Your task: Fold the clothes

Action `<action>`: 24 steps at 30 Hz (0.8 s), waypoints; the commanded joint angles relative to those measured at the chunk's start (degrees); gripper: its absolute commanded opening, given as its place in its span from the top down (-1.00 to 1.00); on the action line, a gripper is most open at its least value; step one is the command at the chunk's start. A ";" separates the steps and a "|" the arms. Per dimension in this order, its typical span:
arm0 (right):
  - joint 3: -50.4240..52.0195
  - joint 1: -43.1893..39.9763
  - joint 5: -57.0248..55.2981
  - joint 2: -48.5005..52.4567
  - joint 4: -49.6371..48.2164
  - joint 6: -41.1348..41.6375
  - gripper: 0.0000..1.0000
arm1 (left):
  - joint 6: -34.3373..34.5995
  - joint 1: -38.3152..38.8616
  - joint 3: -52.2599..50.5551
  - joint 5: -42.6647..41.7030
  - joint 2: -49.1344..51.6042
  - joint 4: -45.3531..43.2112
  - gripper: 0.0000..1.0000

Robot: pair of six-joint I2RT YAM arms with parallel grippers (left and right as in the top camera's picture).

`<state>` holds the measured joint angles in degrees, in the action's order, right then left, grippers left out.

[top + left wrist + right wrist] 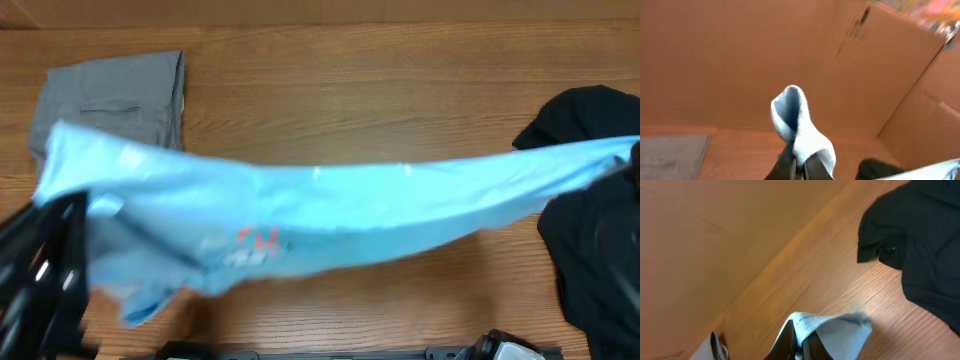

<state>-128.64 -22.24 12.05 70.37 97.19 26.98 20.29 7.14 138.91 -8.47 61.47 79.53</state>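
Got the light blue short-sleeved cotton T-shirt (330, 205) strung out mid-air, long axis 9 to 3 o'clock. Pinched tight at 9 by the left gripper (799, 167), at 3 by the right gripper (800, 348). Probably needs lowering evenly with both.

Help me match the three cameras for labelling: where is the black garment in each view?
Overhead: black garment at the right edge.
Left wrist: a dark patch along the bottom edge, right of centre.
Right wrist: fills the upper right corner.
Shared landmark: the light blue T-shirt, visible in all three.
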 commanded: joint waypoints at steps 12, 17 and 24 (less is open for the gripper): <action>-1.29 0.07 5.49 -9.33 -0.13 -0.39 0.92 | 4.20 0.00 8.61 4.09 0.04 8.48 0.92; 1.14 0.07 5.33 -9.11 -0.13 -0.20 0.93 | 4.17 0.00 5.29 6.56 1.64 10.03 0.92; 6.32 0.07 3.30 -5.81 -0.15 -0.24 0.92 | 4.33 0.00 -4.59 6.54 7.85 9.88 0.92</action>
<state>-124.22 -22.24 16.47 61.89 97.34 26.96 23.88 7.14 138.08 -3.22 64.42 89.65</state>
